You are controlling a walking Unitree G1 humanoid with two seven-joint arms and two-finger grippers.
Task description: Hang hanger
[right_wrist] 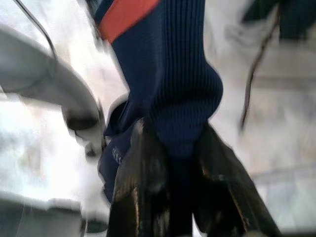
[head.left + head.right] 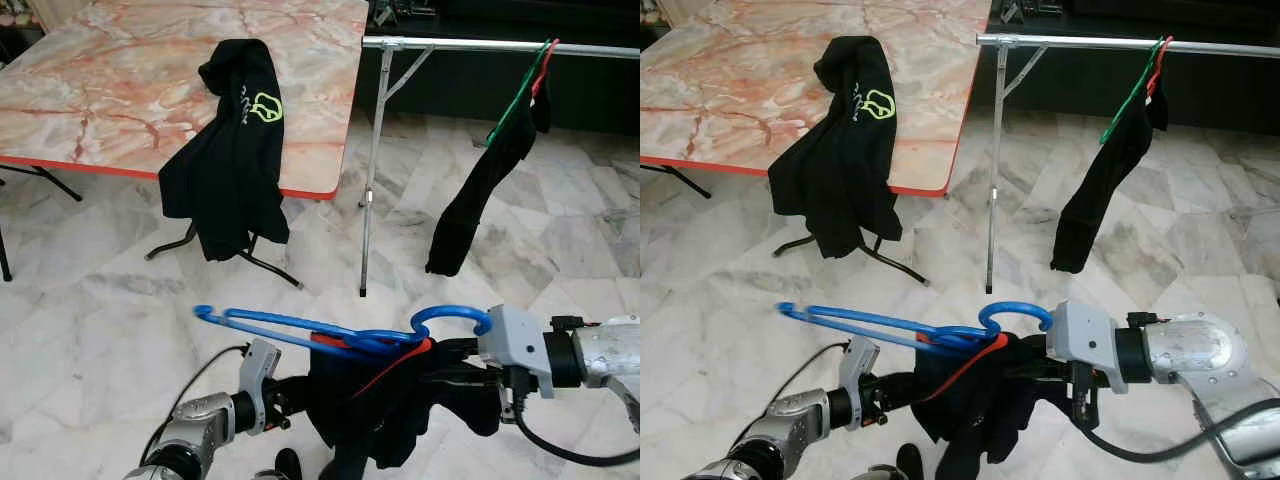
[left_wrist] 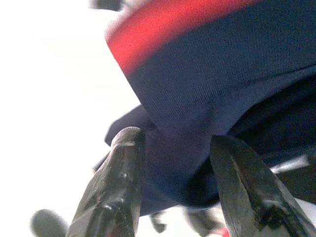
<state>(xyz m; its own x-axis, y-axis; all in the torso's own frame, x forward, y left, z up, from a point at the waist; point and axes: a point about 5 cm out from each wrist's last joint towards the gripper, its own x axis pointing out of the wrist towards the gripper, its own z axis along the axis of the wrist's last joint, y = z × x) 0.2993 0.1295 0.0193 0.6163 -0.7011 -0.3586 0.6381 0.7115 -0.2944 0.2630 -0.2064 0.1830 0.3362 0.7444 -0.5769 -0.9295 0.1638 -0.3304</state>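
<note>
— Start with the claws. What are they doing?

— The right claw point(image 1: 170, 163) has its 2 fingers pinched tight on a fold of the dark navy garment point(image 2: 980, 410), up near its ribbed edge. The left claw point(image 3: 173, 168) also has cloth between its fingers, gripping the same garment from the other side.

— And the hanger?

— The blue hanger point(image 2: 330, 332) sits just above both claws, threaded into the garment, hook curling toward the right arm. It's held low, well apart from the rail point(image 2: 480, 44).

— So which step is this?

— Carrying, I'd say. The dressed hanger is in hand but not yet hung.

— Next?

— Lift it, close in on the rail and drop the hook over the bar, clear of the black garment point(image 2: 485, 190) on its green hanger point(image 2: 515, 95). Another black top point(image 2: 232, 150) drapes off the tabletop point(image 2: 120, 90).
</note>
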